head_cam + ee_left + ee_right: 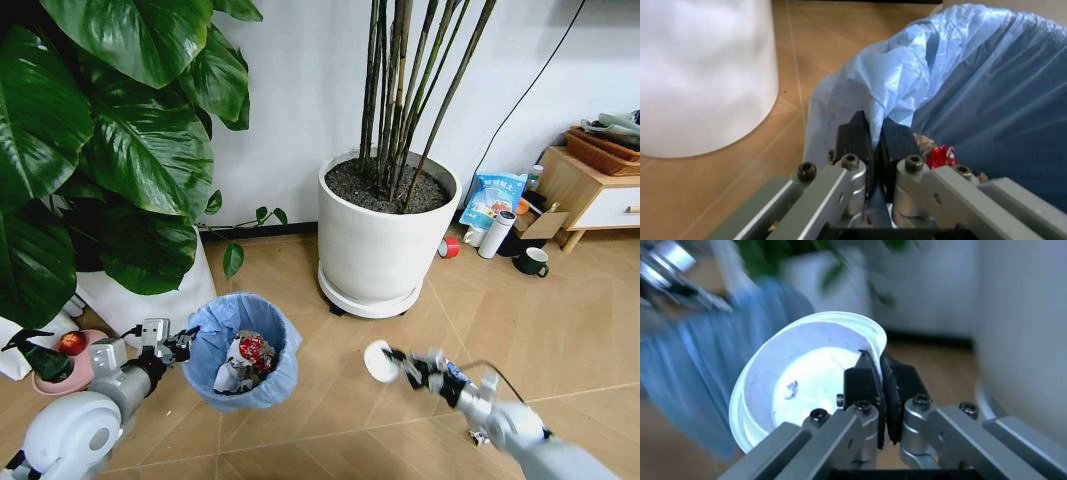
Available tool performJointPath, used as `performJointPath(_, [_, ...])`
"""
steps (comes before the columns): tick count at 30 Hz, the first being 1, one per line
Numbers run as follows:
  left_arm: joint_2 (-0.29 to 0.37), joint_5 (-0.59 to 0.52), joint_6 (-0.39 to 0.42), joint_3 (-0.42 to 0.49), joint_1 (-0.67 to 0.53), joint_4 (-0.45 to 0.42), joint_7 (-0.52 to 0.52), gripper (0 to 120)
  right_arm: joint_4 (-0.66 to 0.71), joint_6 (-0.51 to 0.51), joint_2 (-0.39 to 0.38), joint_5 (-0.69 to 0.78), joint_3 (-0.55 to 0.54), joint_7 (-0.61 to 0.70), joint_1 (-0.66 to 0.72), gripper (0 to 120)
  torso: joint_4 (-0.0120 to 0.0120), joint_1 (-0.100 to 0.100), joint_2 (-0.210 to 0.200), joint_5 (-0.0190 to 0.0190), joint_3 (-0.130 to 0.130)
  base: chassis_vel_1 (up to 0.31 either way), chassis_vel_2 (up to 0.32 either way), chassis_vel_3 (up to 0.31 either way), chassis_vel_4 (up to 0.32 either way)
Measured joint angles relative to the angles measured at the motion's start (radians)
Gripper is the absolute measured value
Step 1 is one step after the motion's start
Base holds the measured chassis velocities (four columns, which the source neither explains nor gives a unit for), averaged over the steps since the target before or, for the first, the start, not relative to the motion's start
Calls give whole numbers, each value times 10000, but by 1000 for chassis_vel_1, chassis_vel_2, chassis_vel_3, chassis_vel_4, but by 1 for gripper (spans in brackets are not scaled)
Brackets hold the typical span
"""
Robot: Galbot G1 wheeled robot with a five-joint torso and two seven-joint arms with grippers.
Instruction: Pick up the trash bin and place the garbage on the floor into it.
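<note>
Left arm: rounded white shell at the elbow, grey forearm, dark wrist; right arm: same grey shell, thin black cable looped above the wrist; left gripper: black fingers on silver-grey links, dark hex screws; right gripper: identical build.

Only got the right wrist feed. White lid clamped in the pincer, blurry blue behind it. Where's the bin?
Observer: The trash bin is held off the floor by the left pincer, shut on the blue liner rim.
Operator: Anything in it already?
Observer: Yes, a crushed red can and white tissues lie inside.
Operator: My lid over it?
Observer: No. The white lid, in the right pincer, sits beside the bin, above bare floor.
</note>
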Motion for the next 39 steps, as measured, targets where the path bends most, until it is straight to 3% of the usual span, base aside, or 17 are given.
performJointPath(3, [76,-14,-12,115,-82,32,5,0,13,66,66,388,-414,-496,594,0,-2,-1,0,-1,-1,0,0,0,0])
performJointPath(5, [197,-29,-26,363,-186,80,25,0,75,46,200,977,-1321,-966,1800,0,-1,0,0,-2,0,0,0,0,0])
performJointPath(15, [393,-28,-67,698,-292,167,99,0,-85,-285,866,2196,-4098,-1024,4775,0,1,0,0,-3,-1,0,0,0,0])
performJointPath(19, [393,-36,-72,749,-357,184,106,0,-231,-322,1095,2417,-4645,-993,5155,0,-2,0,0,-4,0,0,0,0,0])
performJointPath(23, [399,-50,-77,836,-492,283,123,0,-737,-397,1798,2667,-5914,-853,5873,0,-1,0,1,-1,0,0,0,0,0])
performJointPath(32, [424,-135,-79,825,-593,319,122,0,-885,-412,1856,2621,-6931,-610,6270,0,0,-1,1,-3,-1,0,0,0,0])
performJointPath(39, [407,-193,-51,844,-711,323,60,0,-873,-449,1498,2182,-7166,-533,6361,27,-4,-1,2,-1,-2,0,0,0,0])
